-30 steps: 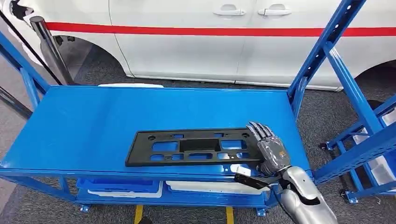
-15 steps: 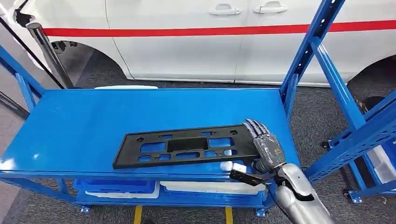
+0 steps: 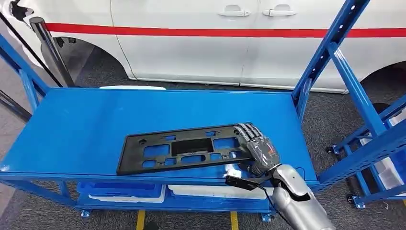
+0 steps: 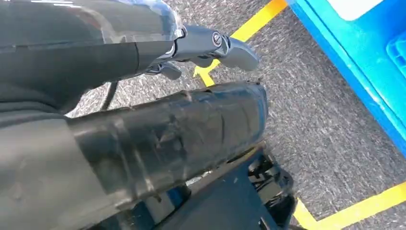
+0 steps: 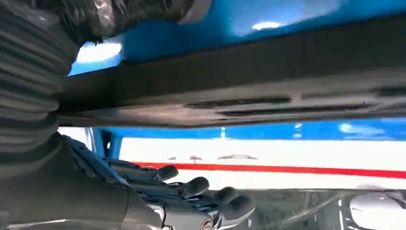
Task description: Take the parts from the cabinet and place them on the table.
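Observation:
A flat black plastic part [image 3: 182, 148] with several cut-outs lies lengthwise near the front of the blue table [image 3: 95, 120]. My right hand [image 3: 258, 148] rests open at its right end, fingers laid over the top edge. In the right wrist view the part [image 5: 239, 96] runs as a dark band between the ribbed cover and the fingers [image 5: 191, 189] of that hand. My left hand [image 4: 167, 139] hangs low over grey carpet beside the table's blue frame, its thumb [image 4: 225, 45] stuck out, and holds nothing.
A white car with a red stripe [image 3: 215, 43] stands behind the table. Blue rack uprights [image 3: 335, 52] rise at the right, and a black post [image 3: 48, 43] at the back left. Blue bins and white trays [image 3: 119, 191] sit on the lower shelf. Yellow floor lines [image 3: 141, 220] run below.
My right hand has slid the black part a little left along the table, and its right end now lies slightly farther from the front edge. The camera swayed a bit.

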`<state>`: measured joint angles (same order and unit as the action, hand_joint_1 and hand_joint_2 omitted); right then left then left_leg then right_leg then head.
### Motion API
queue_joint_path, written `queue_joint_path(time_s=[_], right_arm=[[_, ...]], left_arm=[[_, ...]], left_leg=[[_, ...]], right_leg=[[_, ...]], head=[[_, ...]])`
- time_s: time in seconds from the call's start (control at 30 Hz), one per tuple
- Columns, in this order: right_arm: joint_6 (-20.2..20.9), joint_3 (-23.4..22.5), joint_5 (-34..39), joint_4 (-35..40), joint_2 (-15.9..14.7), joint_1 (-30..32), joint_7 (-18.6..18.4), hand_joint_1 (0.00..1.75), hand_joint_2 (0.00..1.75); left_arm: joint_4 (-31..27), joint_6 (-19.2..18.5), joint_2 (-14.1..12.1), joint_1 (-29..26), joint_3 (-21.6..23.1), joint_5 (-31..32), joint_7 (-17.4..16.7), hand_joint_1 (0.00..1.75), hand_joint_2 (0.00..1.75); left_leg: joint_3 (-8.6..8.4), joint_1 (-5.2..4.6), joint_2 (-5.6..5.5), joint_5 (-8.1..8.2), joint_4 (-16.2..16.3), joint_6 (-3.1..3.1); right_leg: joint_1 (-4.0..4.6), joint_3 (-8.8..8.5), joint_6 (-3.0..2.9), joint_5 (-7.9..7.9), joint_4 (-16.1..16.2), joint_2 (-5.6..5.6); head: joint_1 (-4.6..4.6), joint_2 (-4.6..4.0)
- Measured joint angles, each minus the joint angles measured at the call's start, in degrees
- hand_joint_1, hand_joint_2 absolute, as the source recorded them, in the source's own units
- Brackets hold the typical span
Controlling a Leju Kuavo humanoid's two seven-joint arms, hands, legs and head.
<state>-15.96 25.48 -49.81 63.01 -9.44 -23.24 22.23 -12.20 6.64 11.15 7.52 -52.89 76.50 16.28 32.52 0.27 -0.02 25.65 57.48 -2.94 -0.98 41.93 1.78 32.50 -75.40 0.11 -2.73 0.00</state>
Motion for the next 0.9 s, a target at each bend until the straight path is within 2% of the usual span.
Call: queue_joint_path(time_s=[0.07, 0.1, 0.13, 0.17, 0.23, 0.3, 0.33, 0.37, 0.4, 0.43, 0.47, 0.5, 0.53, 0.6, 0.63, 0.67, 0.77, 0.8, 0.83, 0.87, 0.9], right_arm=[[0.0, 0.5, 0.1, -0.4, 0.2, -0.7, 0.0, 0.00, 1.75], [-0.1, 0.6, 0.1, -0.5, 0.3, -1.0, 0.0, 0.00, 1.75], [-0.2, 0.8, 0.3, -0.7, 0.5, -1.3, 0.0, 0.00, 1.75], [-0.3, 0.9, 0.3, -0.8, 0.7, -1.3, 0.1, 0.00, 1.75], [-0.7, 1.1, 0.5, -1.2, 0.9, -1.4, 0.2, 0.00, 1.75], [-1.0, 1.2, 0.6, -1.4, 1.3, -1.7, 0.5, 0.00, 1.75], [-1.0, 1.3, 0.6, -1.5, 1.4, -1.7, 0.6, 0.24, 1.75], [-1.0, 1.3, 0.6, -1.6, 1.4, -1.8, 0.6, 1.36, 1.75], [-1.0, 1.4, 0.6, -1.7, 1.5, -1.8, 0.6, 1.62, 1.75], [-1.0, 1.6, 0.7, -1.9, 1.5, -1.8, 0.6, 1.66, 1.75], [-1.1, 1.8, 0.8, -2.2, 1.6, -1.7, 0.7, 1.71, 1.75], [-1.1, 1.9, 0.9, -2.4, 1.6, -1.7, 0.7, 1.71, 1.75], [-1.2, 2.0, 0.9, -2.6, 1.7, -1.7, 0.8, 1.71, 1.75], [-1.6, 2.0, 1.2, -2.7, 1.8, -1.7, 0.8, 1.71, 1.75], [-1.8, 2.0, 1.3, -2.7, 1.9, -1.7, 0.8, 1.71, 1.75], [-2.1, 2.0, 1.5, -2.7, 1.9, -1.8, 0.8, 1.71, 1.75], [-2.2, 2.0, 1.5, -2.7, 2.1, -1.9, 0.8, 1.75, 1.75], [-2.3, 2.0, 1.5, -2.7, 2.1, -2.0, 0.8, 1.75, 1.75], [-2.4, 2.0, 1.6, -2.7, 2.1, -2.0, 0.8, 1.75, 1.75], [-2.6, 2.0, 1.8, -2.7, 2.1, -2.0, 0.8, 1.75, 1.75], [-2.9, 2.0, 1.9, -2.7, 2.1, -2.0, 0.8, 1.75, 1.75]], left_arm=[[0.0, 0.0, 0.0, 0.0, 0.0, 0.0, 0.0, 0.00, 0.00], [0.0, 0.0, 0.1, 0.1, 0.1, 0.0, 0.0, 0.00, 0.00], [0.0, 0.0, 0.1, 0.1, 0.1, 0.0, -0.1, 0.00, 0.00], [0.0, 0.0, 0.1, 0.2, 0.1, 0.0, -0.1, 0.00, 0.00], [0.0, 0.1, 0.1, 0.1, 0.1, 0.0, -0.1, 0.00, 0.00], [0.0, 0.1, 0.1, 0.1, 0.1, 0.0, -0.2, 0.00, 0.00], [0.0, 0.1, 0.1, 0.1, 0.1, 0.0, -0.2, 0.00, 0.00], [0.0, 0.1, 0.1, 0.2, 0.1, 0.0, -0.2, 0.00, 0.00], [0.0, 0.1, 0.1, 0.1, 0.1, 0.0, -0.2, 0.00, 0.00], [0.0, 0.1, 0.1, 0.0, 0.1, 0.0, -0.2, 0.00, 0.00], [0.0, 0.1, 0.1, -0.1, 0.1, 0.0, -0.3, 0.00, 0.00], [0.0, 0.1, 0.1, -0.1, 0.1, 0.0, -0.3, 0.00, 0.00], [0.0, 0.1, 0.1, -0.1, 0.1, -0.1, -0.3, 0.00, 0.00], [0.0, 0.2, 0.1, 0.0, 0.1, -0.2, -0.3, 0.00, 0.00], [0.0, 0.2, 0.1, 0.1, 0.1, -0.2, -0.3, 0.00, 0.00], [0.0, 0.2, 0.1, 0.2, 0.1, -0.2, -0.2, 0.00, 0.00], [0.0, 0.2, 0.1, 0.1, 0.1, -0.2, -0.2, 0.00, 0.00], [0.0, 0.2, 0.1, 0.1, 0.1, -0.2, -0.2, 0.00, 0.00], [0.0, 0.2, 0.1, 0.1, 0.1, -0.2, -0.2, 0.00, 0.00], [0.0, 0.2, 0.1, 0.3, 0.1, -0.3, -0.2, 0.00, 0.00], [0.0, 0.2, 0.2, 0.3, 0.1, -0.5, -0.2, 0.00, 0.00]], left_leg=[[-0.16, 0.07, -0.02, 0.28, 0.3, 0.34], [-0.16, 0.08, -0.02, 0.56, 0.7, 0.70], [0.14, -0.31, -0.03, 0.79, 1.0, 1.06], [0.22, -0.29, -0.08, 0.84, 1.1, 1.30], [0.15, -0.17, -0.07, 0.68, 0.9, 1.80], [0.31, -0.02, -0.09, 1.29, 1.4, 2.49], [1.11, -0.01, -0.08, 2.84, 3.4, 2.80], [2.86, 0.09, -0.07, 5.05, 7.1, 3.04], [5.05, 0.23, -0.08, 7.35, 11.9, 3.26], [6.92, 0.28, -0.07, 8.82, 15.9, 3.41], [8.07, 0.30, -0.07, 9.24, 18.3, 3.44], [7.98, 0.30, -0.07, 8.34, 18.0, 3.38], [6.57, 0.30, -0.07, 6.10, 14.9, 3.22], [1.44, 0.25, -0.07, 0.93, 4.4, 2.53], [0.19, 0.11, -0.08, 0.99, 1.3, 2.16], [-0.12, -0.16, -0.12, 0.96, 0.7, 2.06], [0.04, -0.42, -0.19, 0.71, 0.7, 1.46], [-0.53, 0.40, -0.03, 0.02, -0.5, 0.80], [-0.74, 0.22, 0.05, -0.16, -0.8, 0.53], [-0.66, 0.22, 0.09, -0.24, -0.9, 0.20], [-0.58, 0.18, 0.13, -0.25, -0.8, 0.15]], right_leg=[[-0.19, -4.27, -0.09, -4.91, 8.5, -0.04], [-0.31, -7.22, -0.23, -6.98, 14.3, -0.10], [0.07, -7.66, -0.60, -5.78, 15.5, -0.06], [0.15, -7.53, -1.16, -6.18, 15.6, 0.05], [0.36, -7.44, -1.70, -6.17, 15.6, 0.02], [-0.07, -7.83, -2.60, -6.60, 16.2, -0.11], [-0.13, -7.84, -2.89, -6.64, 16.3, -0.12], [-0.12, -7.74, -3.11, -6.67, 16.3, -0.19], [-0.05, -7.65, -3.16, -6.68, 16.3, -0.22], [0.01, -7.59, -3.20, -6.68, 16.2, -0.22], [0.07, -7.57, -3.20, -6.67, 16.2, -0.19], [0.08, -7.61, -3.20, -6.68, 16.2, -0.14], [0.11, -7.65, -3.19, -6.68, 16.2, -0.08], [0.19, -7.88, -3.13, -6.64, 16.2, -0.05], [0.28, -7.82, -2.96, -6.64, 16.2, -0.06], [0.53, -7.60, -2.54, -6.63, 16.0, -0.05], [0.26, -7.74, -1.54, -7.06, 16.6, -0.04], [0.43, -7.63, -1.12, -6.68, 16.4, -0.03], [0.39, -7.27, -0.95, -5.73, 15.3, -0.06], [0.32, -5.85, -0.95, -3.69, 12.2, -0.04], [0.20, -3.57, -0.74, -1.25, 7.3, -0.05]], head=[[-0.02, 0.00], [0.02, 0.00], [-0.02, 0.00], [0.11, 0.00], [0.09, 0.00], [0.09, 0.00], [0.13, 0.00], [0.15, 0.00], [0.15, 0.00], [0.13, 0.00], [0.15, 0.00], [0.13, 0.00], [0.15, 0.00], [0.15, 0.00], [0.13, 0.00], [0.11, 0.00], [0.15, 0.00], [0.11, 0.00], [0.00, 0.00], [0.02, 0.00], [-0.02, 0.00]])
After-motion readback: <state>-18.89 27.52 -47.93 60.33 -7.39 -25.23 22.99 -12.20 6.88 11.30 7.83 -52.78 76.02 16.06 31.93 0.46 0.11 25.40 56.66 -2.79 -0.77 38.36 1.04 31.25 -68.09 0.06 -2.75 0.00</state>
